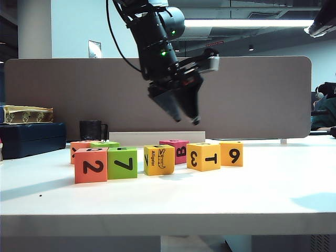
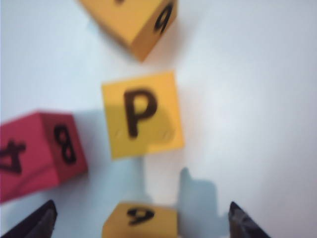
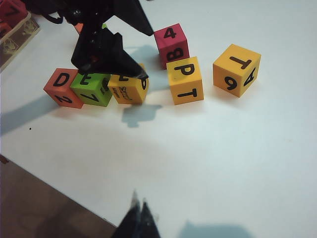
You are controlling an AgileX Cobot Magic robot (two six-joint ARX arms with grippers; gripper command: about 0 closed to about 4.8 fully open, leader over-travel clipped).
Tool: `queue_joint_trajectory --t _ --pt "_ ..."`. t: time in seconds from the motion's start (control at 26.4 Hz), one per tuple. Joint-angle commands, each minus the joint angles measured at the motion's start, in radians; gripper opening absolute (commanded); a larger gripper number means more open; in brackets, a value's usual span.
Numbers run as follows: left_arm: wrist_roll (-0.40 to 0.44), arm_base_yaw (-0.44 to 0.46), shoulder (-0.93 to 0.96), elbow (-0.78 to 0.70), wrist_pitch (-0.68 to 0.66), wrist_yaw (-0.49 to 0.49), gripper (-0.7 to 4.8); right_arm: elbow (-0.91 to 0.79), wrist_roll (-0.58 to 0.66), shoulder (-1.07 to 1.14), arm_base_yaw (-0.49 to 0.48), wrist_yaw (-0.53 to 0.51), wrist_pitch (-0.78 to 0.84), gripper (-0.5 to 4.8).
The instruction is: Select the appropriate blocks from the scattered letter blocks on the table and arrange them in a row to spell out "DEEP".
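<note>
Hovering wide open, the left gripper [image 1: 187, 116] suits the light, matte yellow-orange P cube's [image 2: 142, 114] flat sides; the right gripper [image 3: 138, 218] sits clenched.

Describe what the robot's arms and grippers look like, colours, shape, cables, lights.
The left arm is glossy black with green indicator lights and a black cable. Its left gripper has dark tapered fingers and a grey part beside them. The right gripper shows thin black fingertips.
</note>
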Motion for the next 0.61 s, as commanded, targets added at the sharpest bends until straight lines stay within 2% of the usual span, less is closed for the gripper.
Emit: queue_joint_trajectory --t 0.04,0.19,0.61 --pt "-0.003 -0.012 0.002 0.003 0.092 0.038 4.39 0.006 -0.003 -0.002 0.0 -0.002 0.01 -0.06" --pt "-0.007 -0.023 0.029 0.003 0.166 0.041 4.39 0.006 -0.003 -0.002 0.0 -0.002 0.009 -0.06" --pt "-0.053 -0.027 0.127 0.003 0.211 0.053 4.34 0.006 -0.003 -0.002 0.0 -0.002 0.009 -0.06"
